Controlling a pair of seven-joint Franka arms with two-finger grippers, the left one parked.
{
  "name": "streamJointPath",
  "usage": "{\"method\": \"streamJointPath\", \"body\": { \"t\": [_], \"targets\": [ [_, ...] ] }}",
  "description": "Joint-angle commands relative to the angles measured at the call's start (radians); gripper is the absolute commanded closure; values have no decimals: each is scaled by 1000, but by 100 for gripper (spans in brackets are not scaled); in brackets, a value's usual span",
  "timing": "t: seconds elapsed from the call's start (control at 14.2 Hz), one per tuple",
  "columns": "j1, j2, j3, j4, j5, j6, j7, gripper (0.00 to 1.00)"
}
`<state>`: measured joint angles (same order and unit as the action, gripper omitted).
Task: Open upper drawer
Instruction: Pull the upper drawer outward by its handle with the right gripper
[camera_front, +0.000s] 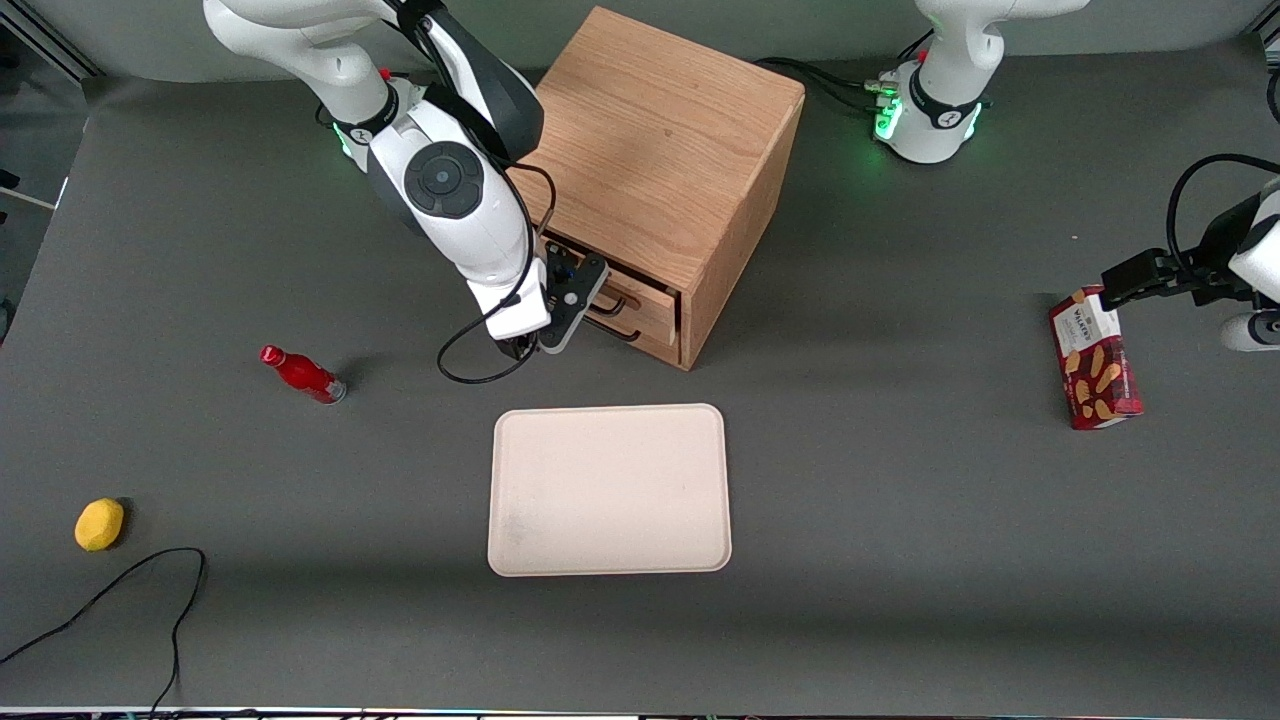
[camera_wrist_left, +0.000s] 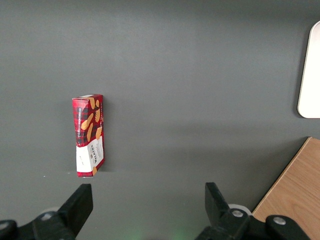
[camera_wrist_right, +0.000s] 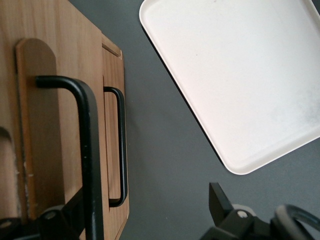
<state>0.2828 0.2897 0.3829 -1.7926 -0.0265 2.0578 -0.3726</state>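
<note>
Two oak fronts, upper drawer (camera_front: 640, 296) thin black wire handle (camera_wrist_right: 85, 150), end effector (camera_front: 572, 300) fingers apart.

The oak upper drawer (camera_front: 640, 293), with its thin black bar handle (camera_wrist_right: 90, 150), sits slightly out of the cabinet.

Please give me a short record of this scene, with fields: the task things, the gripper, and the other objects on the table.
cabinet: oak box on the table
upper drawer: front slightly out, black bar handle
lower drawer: under it, handle, appears shut
gripper: at the upper drawer's handle, fingers open, one on each side of the bar
tray: cream, empty, nearer the camera than the cabinet
bottle: red, lying
lemon
biscuit box, toward the parked arm's end
</note>
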Motion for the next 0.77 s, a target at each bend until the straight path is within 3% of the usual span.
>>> {"method": "streamJointPath", "body": {
  "t": [0.0, 0.7],
  "targets": [
    [9, -3, -10, 1, -13, 10, -12, 0],
    [1, 31, -36, 47, -46, 16, -31, 0]
  ]
}}
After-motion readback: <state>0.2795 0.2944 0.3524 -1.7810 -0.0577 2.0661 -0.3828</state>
